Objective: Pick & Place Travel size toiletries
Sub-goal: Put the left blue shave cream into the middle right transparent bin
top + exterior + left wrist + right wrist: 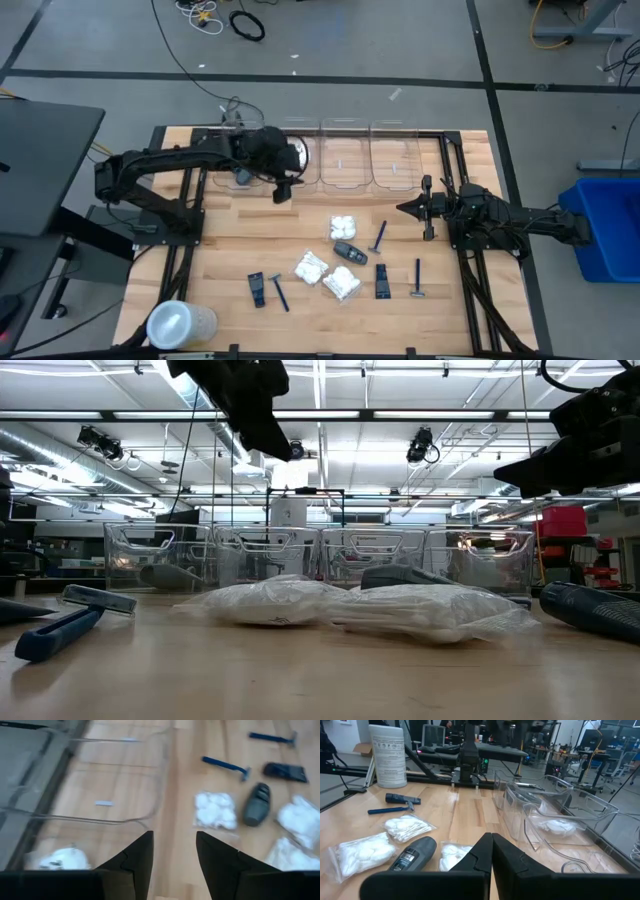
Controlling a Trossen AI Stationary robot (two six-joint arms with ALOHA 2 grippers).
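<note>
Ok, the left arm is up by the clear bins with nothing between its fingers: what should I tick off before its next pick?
1. Left gripper empty, fingers apart: ok.
2. White crinkly packet lying inside the clear plastic bin below the left gripper: ok.
3. Next items in plain sight on the wooden table: white packet of cotton balls, dark grey oval case, thin blue razor: ok.
4. Right gripper shut, parked at the table's right side, apart from the items: ok.
5. Left arm clear of the bin walls: cannot tell.
</note>
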